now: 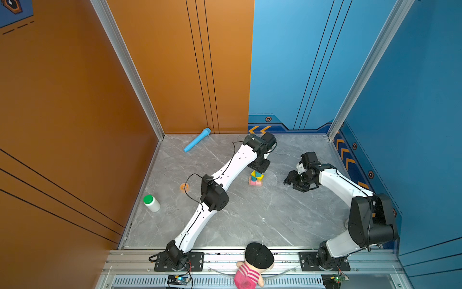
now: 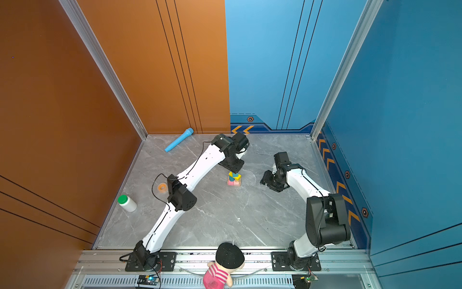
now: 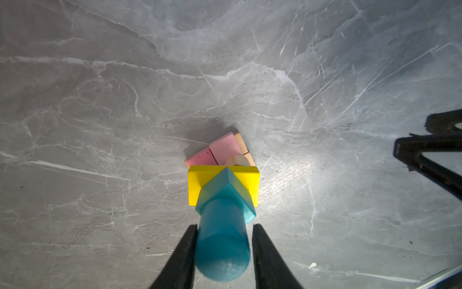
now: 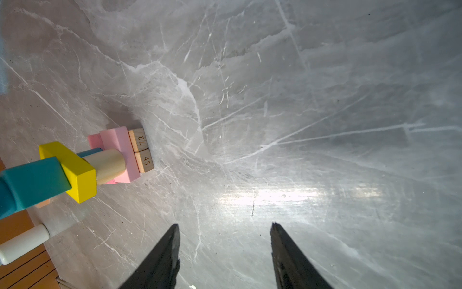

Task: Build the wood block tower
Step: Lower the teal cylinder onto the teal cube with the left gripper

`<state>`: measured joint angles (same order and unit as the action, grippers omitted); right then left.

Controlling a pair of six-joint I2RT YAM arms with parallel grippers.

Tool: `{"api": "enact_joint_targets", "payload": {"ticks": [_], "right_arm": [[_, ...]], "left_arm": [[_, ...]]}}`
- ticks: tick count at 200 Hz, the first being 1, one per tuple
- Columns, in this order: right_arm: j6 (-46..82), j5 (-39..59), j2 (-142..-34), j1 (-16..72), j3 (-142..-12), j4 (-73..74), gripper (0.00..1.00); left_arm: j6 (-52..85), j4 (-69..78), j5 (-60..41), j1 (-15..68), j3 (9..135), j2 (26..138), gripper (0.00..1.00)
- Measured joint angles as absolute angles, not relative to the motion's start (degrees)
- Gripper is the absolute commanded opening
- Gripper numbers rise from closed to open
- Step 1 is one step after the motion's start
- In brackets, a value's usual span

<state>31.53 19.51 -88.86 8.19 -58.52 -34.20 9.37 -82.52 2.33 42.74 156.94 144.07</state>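
Left hand (image 3: 224, 225) brackets blue cylinder (image 3: 222, 250) seated atop tower (image 1: 256, 178), likely steadying it; clamped or slack, cannot tell. Right hand (image 4: 225, 223) open, empty, parked clear at right.

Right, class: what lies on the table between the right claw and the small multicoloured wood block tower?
Nothing: in both top views only bare grey marble tabletop separates the right claw from the tower.
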Motion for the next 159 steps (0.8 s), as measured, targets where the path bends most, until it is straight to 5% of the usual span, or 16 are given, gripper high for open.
{"api": "enact_joint_targets", "payload": {"ticks": [159], "right_arm": [[31.6,19.5,-88.9,8.2,-57.8,-33.8,0.59]], "left_arm": [[11.1,-82.1,1.9,42.6,156.9,144.1,0.41]]}}
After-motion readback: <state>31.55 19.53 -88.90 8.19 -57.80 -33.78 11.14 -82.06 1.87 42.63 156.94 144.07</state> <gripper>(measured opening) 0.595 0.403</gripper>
